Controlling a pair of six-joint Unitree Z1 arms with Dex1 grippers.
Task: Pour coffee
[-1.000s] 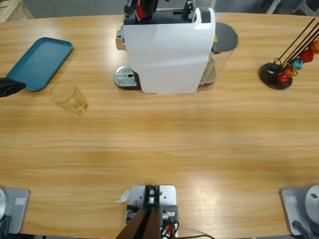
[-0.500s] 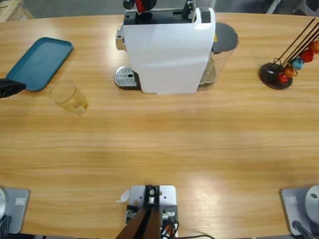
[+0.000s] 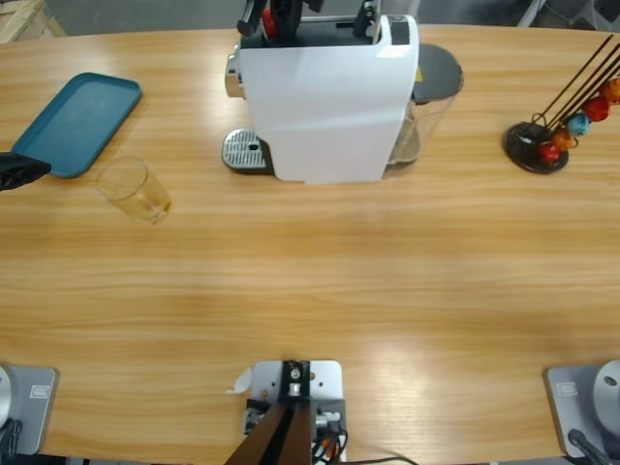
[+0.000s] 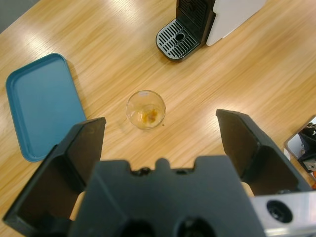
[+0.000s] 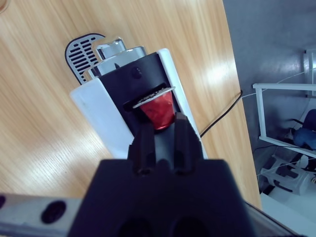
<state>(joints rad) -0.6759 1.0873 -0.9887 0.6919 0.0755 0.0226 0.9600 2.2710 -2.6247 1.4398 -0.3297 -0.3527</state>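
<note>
From my left tool (image 4: 158, 143) I see both jaws spread wide at the bottom of the frame, nothing between them. A clear glass (image 4: 145, 109) stands at centre on the wooden worktop (image 4: 256, 74) (an orange-brown trace at its bottom). A teal tray (image 4: 42, 106) lies at left, the coffee machine (image 4: 207, 22) with its round drip grate at upper right.

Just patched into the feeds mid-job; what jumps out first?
The right end effector, shut on a red capsule, holds it at the slot on top of the white coffee machine at the table's far edge. The left end effector hangs open above a clear glass beside the teal tray.
</note>
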